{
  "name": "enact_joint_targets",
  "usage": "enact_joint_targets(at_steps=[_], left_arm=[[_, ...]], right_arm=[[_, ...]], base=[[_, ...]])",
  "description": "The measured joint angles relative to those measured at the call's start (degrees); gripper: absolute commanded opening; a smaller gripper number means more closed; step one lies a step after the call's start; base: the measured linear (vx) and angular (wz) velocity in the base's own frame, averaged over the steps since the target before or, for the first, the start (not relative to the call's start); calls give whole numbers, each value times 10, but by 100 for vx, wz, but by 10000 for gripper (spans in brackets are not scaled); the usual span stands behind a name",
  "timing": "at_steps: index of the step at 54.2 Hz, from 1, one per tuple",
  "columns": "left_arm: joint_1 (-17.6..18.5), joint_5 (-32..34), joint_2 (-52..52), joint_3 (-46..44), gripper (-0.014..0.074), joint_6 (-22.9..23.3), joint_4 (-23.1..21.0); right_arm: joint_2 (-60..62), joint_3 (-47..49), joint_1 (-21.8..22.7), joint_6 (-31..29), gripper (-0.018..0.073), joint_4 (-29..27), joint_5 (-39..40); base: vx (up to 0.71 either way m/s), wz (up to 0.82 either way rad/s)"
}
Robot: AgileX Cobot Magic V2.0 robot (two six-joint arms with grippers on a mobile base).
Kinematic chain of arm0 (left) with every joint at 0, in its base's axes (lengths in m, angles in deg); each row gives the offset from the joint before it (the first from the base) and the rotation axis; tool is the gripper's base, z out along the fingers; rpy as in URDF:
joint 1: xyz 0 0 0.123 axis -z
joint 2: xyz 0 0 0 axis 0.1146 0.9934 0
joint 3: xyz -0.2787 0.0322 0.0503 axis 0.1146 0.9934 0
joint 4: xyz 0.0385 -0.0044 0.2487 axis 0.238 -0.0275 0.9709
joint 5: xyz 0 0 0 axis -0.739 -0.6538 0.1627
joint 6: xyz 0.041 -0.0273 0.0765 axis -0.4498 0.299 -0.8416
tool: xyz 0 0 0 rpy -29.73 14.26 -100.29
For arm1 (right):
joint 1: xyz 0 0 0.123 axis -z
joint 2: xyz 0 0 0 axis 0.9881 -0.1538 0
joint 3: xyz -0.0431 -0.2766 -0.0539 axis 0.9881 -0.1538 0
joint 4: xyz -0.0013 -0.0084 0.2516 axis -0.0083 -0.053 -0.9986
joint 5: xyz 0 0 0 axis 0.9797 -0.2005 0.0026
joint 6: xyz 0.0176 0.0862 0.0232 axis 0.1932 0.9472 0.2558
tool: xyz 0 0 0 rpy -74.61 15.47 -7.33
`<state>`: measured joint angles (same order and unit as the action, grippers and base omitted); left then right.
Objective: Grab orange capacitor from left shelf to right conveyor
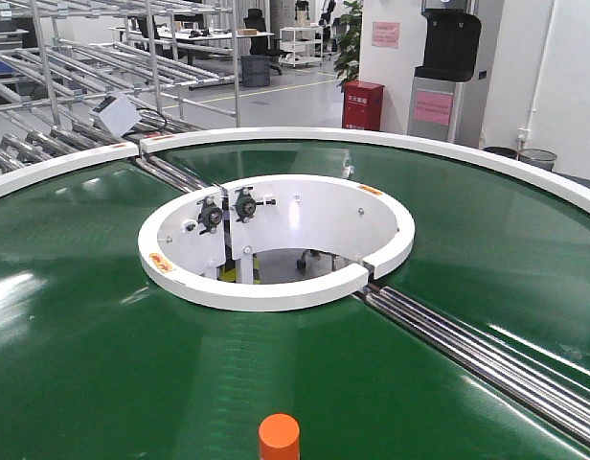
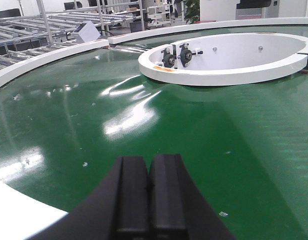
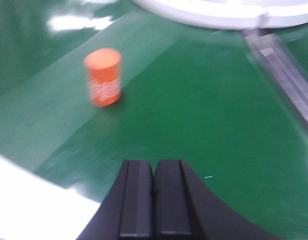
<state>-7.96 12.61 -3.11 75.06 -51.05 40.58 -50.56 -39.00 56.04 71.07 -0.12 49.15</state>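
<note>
The orange capacitor (image 1: 279, 437) stands upright on the green belt of the right conveyor (image 1: 103, 364), near its front edge. In the right wrist view the orange capacitor (image 3: 103, 76) shows white print on its side and sits ahead and to the left of my right gripper (image 3: 154, 167), which is shut with nothing in it and well apart from the capacitor. My left gripper (image 2: 148, 162) is also shut and empty, hovering over the bare belt of the conveyor (image 2: 219, 130). The left shelf is out of view.
The conveyor's white-walled central opening (image 1: 276, 235) lies mid-belt, with steel rollers (image 1: 477, 350) crossing at right and at the far left. Its white outer rim (image 3: 29, 210) runs just below my right gripper. Bare roller-rail racks (image 1: 75, 86) stand beyond at left. A red cabinet (image 1: 362, 103) stands behind.
</note>
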Motion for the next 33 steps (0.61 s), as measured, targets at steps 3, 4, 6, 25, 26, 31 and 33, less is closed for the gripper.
enact_joint_targets(at_steps=[3,4,6,25,26,31,33], left_arm=[[0,0,0,0,-6,0,0],[0,0,0,0,-6,0,0],[0,0,0,0,-6,0,0],[0,0,0,0,-6,0,0],[0,0,0,0,-6,0,0],[0,0,0,0,-6,0,0],[0,0,0,0,-6,0,0]], right_arm=[[35,-35,32,0,-11,0,36],[43,-44,40,0,-11,0,45],[65,-68,62,0,-11,0,70],[273,-207,168,0,-11,1,143],[280,-213,169,0,-11,1,144],[304,-233,170,0,-11,1,145],[310,-239,170,0,-11,1,147]], base=[[0,0],[0,0],[0,0],[0,0],[0,0],[0,0],[0,0]])
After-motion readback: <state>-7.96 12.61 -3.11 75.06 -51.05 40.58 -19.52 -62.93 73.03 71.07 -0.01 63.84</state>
